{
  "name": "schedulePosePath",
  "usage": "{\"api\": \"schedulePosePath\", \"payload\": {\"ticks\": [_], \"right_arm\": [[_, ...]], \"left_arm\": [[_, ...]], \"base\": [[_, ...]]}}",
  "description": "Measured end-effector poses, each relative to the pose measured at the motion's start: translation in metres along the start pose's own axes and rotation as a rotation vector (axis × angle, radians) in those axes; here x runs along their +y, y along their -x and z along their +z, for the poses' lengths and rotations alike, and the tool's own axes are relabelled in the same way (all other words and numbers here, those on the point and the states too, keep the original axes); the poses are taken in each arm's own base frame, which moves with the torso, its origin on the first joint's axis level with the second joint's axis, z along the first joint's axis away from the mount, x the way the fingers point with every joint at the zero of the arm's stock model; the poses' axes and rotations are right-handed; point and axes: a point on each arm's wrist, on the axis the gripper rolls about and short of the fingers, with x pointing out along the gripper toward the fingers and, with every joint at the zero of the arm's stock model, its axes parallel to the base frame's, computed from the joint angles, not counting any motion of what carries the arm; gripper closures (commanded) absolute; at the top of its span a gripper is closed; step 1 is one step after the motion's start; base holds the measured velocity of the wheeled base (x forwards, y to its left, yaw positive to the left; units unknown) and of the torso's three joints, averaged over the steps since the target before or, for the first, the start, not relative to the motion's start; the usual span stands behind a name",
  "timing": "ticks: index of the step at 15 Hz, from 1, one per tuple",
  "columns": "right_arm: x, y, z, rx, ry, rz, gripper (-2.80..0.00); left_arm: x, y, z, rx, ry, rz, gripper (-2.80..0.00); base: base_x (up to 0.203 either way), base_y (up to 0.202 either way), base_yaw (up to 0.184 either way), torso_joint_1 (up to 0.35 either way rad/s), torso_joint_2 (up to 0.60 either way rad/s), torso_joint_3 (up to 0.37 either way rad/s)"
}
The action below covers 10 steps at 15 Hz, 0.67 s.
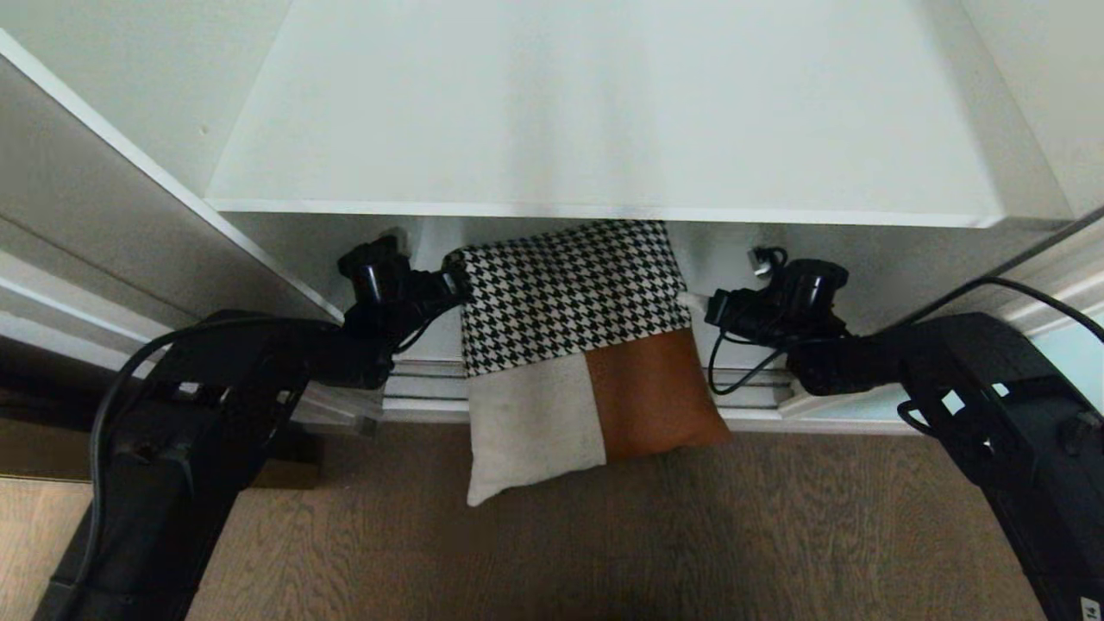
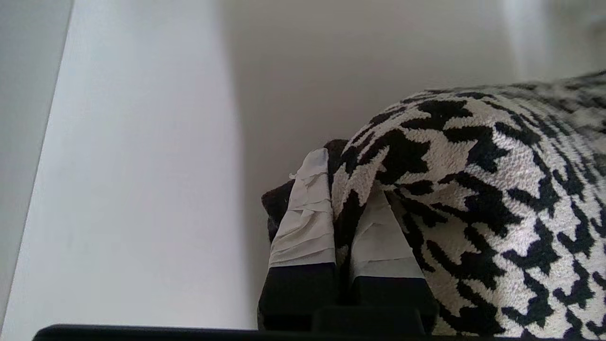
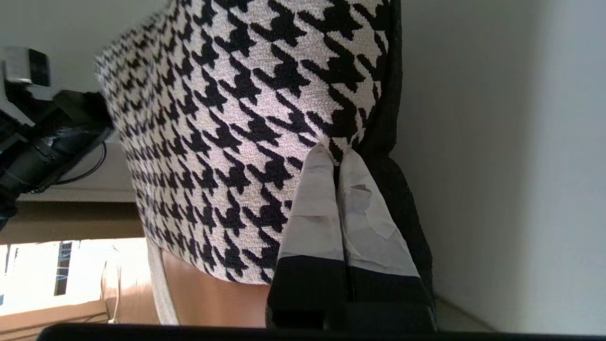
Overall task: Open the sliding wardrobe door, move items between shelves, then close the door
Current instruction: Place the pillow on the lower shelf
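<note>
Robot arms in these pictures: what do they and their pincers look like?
Both arms are chunky matte black shells with loose black cables looping alongside. The left gripper and right gripper each have two tapered black fingers whose tips are wrapped in creased white tape.

A patchwork cushion of houndstooth, beige and rust panels is gripped at its left edge by the left pincer and at its right by the right pincer, below a white shelf.

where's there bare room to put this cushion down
The white shelf above is bare right across, bordered by the wardrobe's side walls. Below its front edge it is crowded: the left tool and right tool each pinch a side of the houndstooth cushion.
</note>
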Motion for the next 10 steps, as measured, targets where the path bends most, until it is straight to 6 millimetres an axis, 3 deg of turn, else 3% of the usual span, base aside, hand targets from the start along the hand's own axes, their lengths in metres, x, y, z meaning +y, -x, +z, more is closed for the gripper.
{"api": "schedulePosePath", "payload": {"ticks": [3,10], "right_arm": [[-0.001,0.0,-0.001,0.002,-0.002,-0.002,0.0],[-0.004,-0.002,-0.008,-0.003,0.002,0.002,0.0]], "left_arm": [[-0.002,0.0,0.006,-0.055,-0.013,0.019,0.0],[-0.008,0.004,0.023,0.032,-0.007,0.093,0.0]], "base": [[0.0,0.0,0.0,0.0,0.0,0.0],[0.0,0.0,0.0,0.0,0.0,0.0]]}}
